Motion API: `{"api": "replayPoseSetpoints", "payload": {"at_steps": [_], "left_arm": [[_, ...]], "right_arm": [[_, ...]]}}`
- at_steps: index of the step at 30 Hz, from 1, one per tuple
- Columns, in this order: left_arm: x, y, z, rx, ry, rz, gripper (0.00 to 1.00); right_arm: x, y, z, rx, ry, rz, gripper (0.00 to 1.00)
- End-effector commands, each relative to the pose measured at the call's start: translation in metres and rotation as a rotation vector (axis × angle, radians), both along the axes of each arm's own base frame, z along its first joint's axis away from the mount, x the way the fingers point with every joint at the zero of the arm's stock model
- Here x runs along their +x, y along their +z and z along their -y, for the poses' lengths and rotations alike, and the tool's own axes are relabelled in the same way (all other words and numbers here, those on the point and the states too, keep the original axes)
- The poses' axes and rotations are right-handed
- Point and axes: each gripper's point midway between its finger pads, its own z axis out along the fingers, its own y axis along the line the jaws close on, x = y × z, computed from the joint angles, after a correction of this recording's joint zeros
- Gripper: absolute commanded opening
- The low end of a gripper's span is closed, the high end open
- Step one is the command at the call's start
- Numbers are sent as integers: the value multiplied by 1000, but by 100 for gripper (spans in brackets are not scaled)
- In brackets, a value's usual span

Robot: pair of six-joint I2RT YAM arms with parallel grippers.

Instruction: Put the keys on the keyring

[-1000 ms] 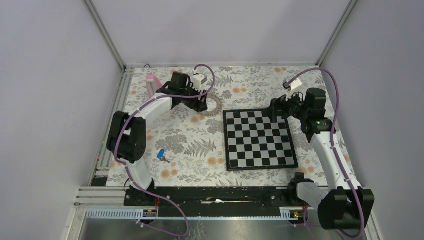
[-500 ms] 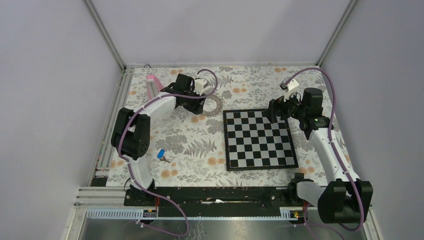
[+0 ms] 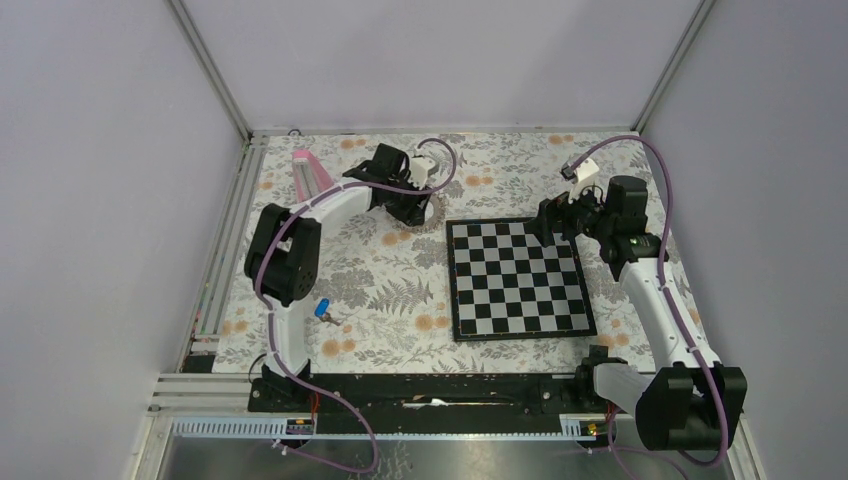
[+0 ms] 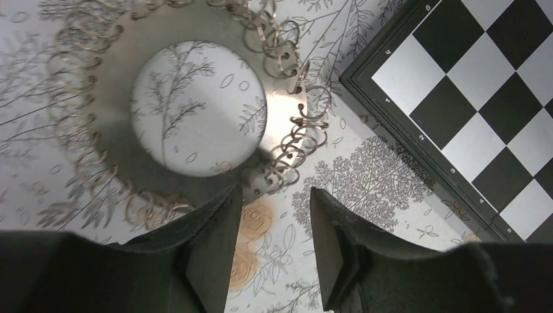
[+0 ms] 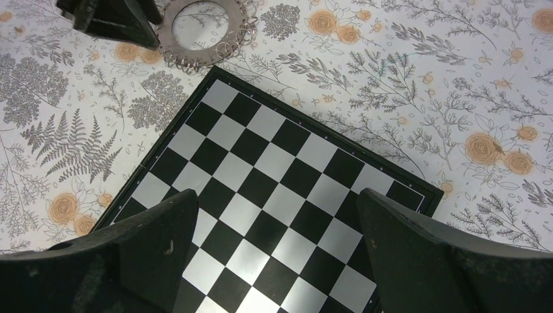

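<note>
The keyring (image 4: 104,85), a flat grey ring edged with small wire loops, lies on the floral cloth just left of the chessboard's far corner. My left gripper (image 4: 275,192) hovers at its near rim, jaws partly open with only cloth between them; the left fingertip (image 4: 228,202) overlaps the ring's edge. From above, the left gripper (image 3: 415,205) covers most of the keyring (image 3: 434,213). A blue-headed key (image 3: 322,309) lies on the cloth near the left arm's base. My right gripper (image 5: 277,195) stands wide open above the chessboard (image 5: 274,163), holding nothing; the keyring (image 5: 202,47) shows at its top left.
The chessboard (image 3: 515,278) covers the centre-right of the table, its corner (image 4: 469,98) close to the ring. A pink object (image 3: 307,172) lies at the far left by the metal frame rail. Grey walls enclose the table.
My left gripper has swung right, over the keyring, and its jaws have narrowed. The right arm has barely shifted, and the key has stayed put.
</note>
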Motion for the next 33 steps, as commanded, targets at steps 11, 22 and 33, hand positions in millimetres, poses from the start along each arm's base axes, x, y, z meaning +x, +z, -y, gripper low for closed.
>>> {"api": "replayPoseSetpoints", "payload": {"at_steps": [11, 22, 33], "left_arm": [[2, -17, 21, 14, 1, -36, 47], [6, -31, 18, 40, 34, -41, 44], [4, -40, 17, 52, 34, -52, 34]], "right_arm": [[-6, 14, -6, 9, 42, 53, 99], [-7, 11, -6, 7, 45, 51, 99], [-6, 9, -5, 1, 45, 50, 99]]}}
